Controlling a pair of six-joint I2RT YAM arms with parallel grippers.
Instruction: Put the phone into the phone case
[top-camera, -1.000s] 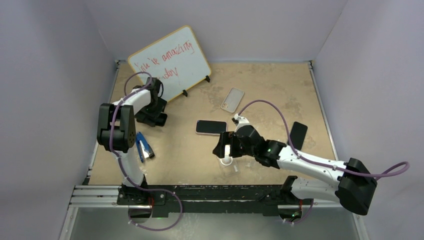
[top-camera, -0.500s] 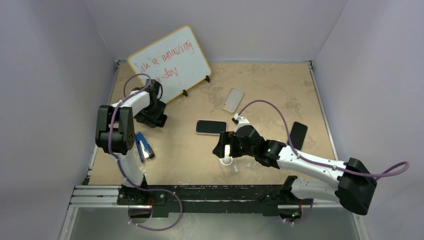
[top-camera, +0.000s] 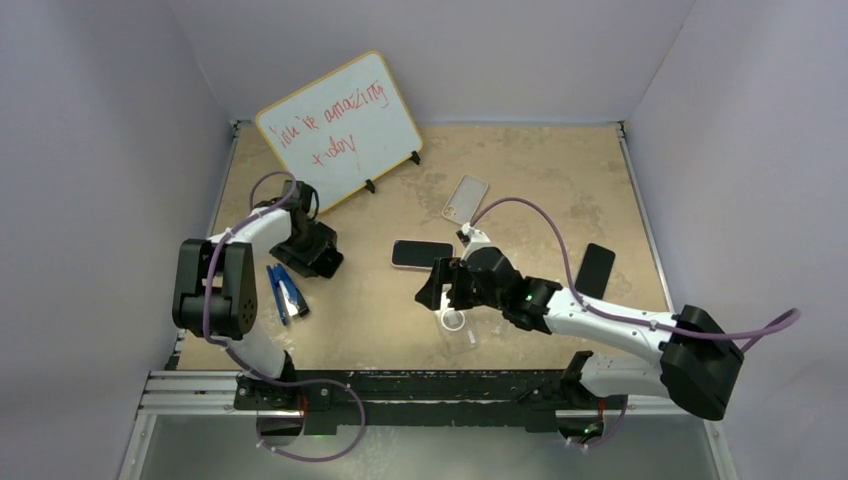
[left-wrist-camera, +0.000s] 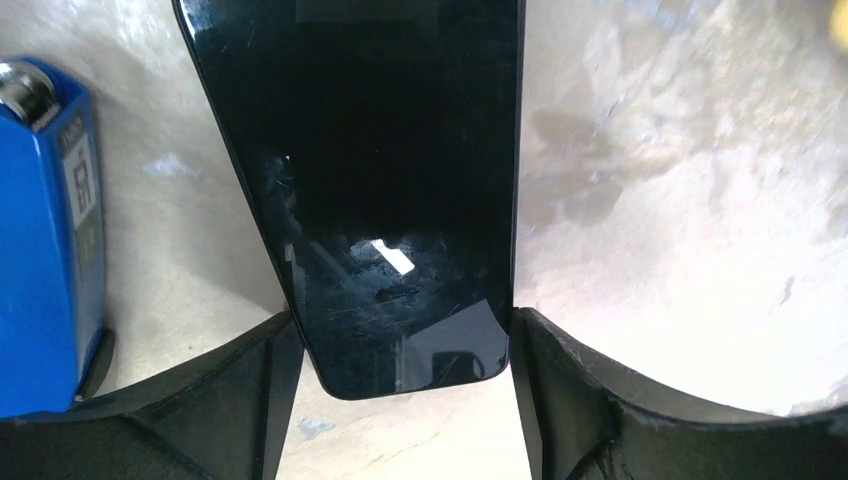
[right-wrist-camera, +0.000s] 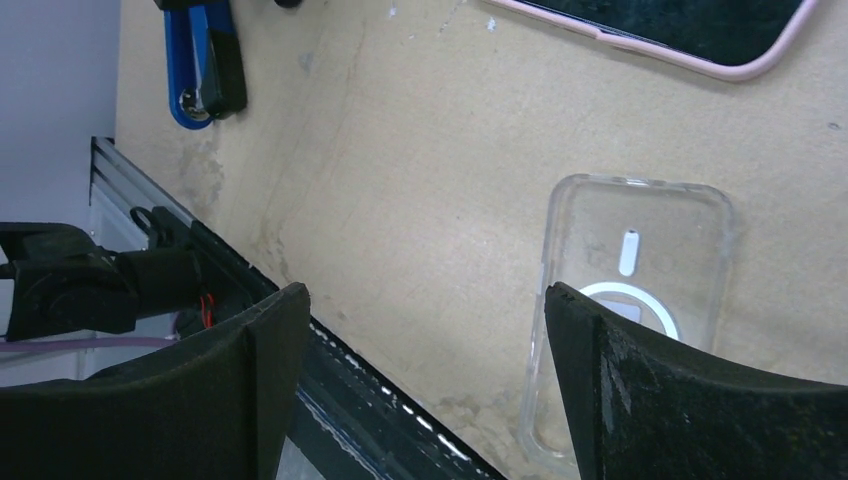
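My left gripper (top-camera: 316, 250) is shut on a black phone (left-wrist-camera: 390, 180), with both fingers against its long edges, low over the table left of centre. In the top view the gripper hides this phone. A clear phone case (top-camera: 458, 326) with a white ring lies flat near the front edge, and it also shows in the right wrist view (right-wrist-camera: 632, 300). My right gripper (top-camera: 440, 291) is open and empty just above the case's left side, its right finger (right-wrist-camera: 640, 400) over the case.
A pink-edged phone (top-camera: 422, 254) lies at centre, a beige case (top-camera: 465, 199) behind it and another black phone (top-camera: 596, 270) at the right. A blue tool (top-camera: 285, 292) lies beside my left gripper. A whiteboard (top-camera: 338, 128) stands at the back left.
My left gripper has moved from beside the whiteboard toward the front and right and closed on the phone. My right gripper has shifted slightly left and back.
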